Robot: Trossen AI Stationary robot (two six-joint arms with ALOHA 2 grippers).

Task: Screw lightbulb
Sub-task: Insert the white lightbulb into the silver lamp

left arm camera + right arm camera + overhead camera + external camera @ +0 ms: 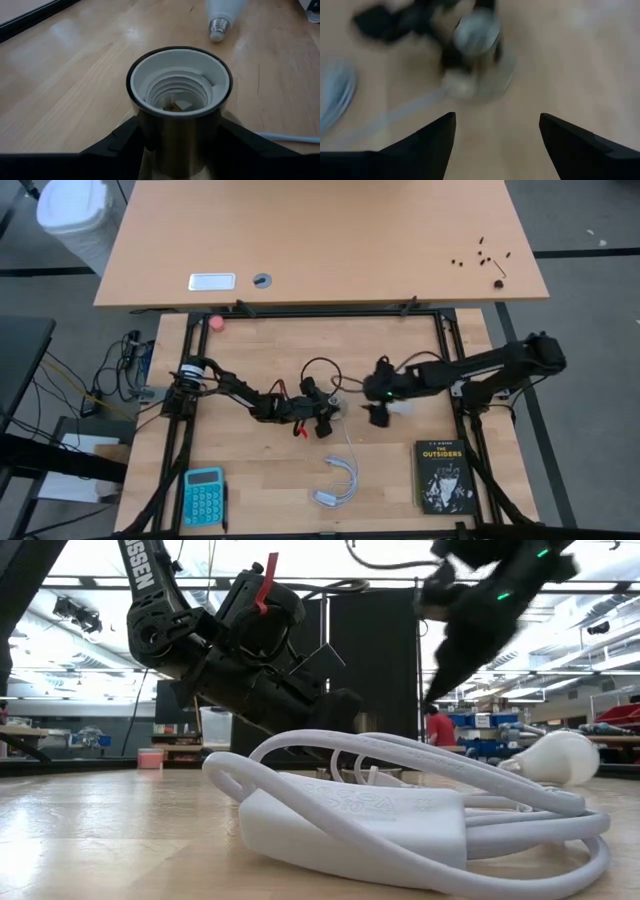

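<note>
White lightbulb (223, 13) loose on wooden table (260, 470), socket clamped

Left gripper (175, 135), table centre, is closed on a metal socket (178, 95), open mouth facing up. Bulb lies on its side at about three o'clock of the socket, apart from it, screw base toward it. Right gripper (497, 132) hangs above near the bulb, fingers apart, holding nothing. White coiled cable (338, 480) at six o'clock

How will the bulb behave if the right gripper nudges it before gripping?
The bulb lies on its side on the wood, free of both grippers, so its round globe would probably roll or pivot around the narrower screw base. The frosted surface looks smooth, likely slippery. Probably light and fragile.
</note>
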